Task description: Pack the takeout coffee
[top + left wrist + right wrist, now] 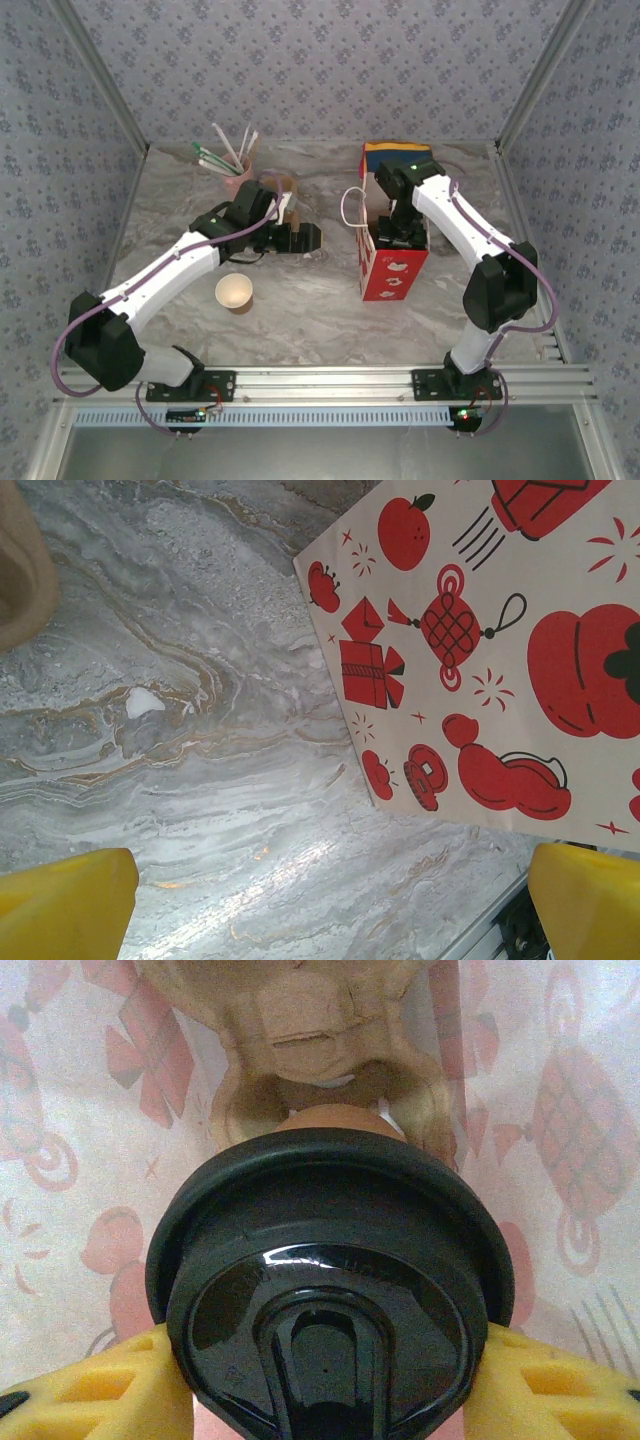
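The takeout coffee is a brown paper cup under a round black lid. My right gripper is shut on it, a yellow finger pressing each side of the lid. Cup and gripper are down inside the red patterned paper bag, above a tan cardboard carrier at the bag's bottom. From above, my right gripper reaches into the bag's open top. My left gripper hovers open over the marble table just left of the bag, nothing between its fingers. The bag's printed side faces it.
A lidless paper cup stands near the left arm. A pink cup of straws and a tan cardboard cup carrier stand at the back left. A blurred tan object is close by. The bag's white handle sticks out leftward.
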Available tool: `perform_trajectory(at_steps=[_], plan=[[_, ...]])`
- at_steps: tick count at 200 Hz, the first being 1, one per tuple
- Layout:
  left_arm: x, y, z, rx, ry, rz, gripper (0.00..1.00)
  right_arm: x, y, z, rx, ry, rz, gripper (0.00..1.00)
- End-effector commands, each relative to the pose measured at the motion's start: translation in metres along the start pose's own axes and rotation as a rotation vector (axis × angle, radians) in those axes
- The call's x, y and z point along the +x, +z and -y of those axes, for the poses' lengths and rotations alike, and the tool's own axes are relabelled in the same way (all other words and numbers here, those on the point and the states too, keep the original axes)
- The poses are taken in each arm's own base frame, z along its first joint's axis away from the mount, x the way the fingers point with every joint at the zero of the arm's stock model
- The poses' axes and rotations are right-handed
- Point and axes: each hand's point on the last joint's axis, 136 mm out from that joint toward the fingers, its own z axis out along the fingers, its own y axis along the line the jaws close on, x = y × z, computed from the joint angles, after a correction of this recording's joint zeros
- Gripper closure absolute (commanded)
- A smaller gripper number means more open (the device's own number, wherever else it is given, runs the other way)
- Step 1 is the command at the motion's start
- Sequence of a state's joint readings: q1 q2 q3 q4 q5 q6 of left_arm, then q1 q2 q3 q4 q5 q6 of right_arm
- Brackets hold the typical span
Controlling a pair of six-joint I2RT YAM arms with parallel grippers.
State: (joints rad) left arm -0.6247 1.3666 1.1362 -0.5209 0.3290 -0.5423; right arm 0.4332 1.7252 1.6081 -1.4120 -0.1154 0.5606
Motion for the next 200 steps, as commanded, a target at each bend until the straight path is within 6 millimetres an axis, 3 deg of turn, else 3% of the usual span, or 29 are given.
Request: perform_trajectory(at_steps=[1,200], plan=[[-0.0059,-0.0112,0.0133,0.033,0.027,0.029,0.00,-0.0017,0.0025,0.0057,0.027,-0.004,-0.011,0.41],[-0.0060,-0.0116,0.0138,0.033,0.027,0.032,0.00,-0.0057,0.0038,0.0088,0.036,-0.006,-0.011,0.41]])
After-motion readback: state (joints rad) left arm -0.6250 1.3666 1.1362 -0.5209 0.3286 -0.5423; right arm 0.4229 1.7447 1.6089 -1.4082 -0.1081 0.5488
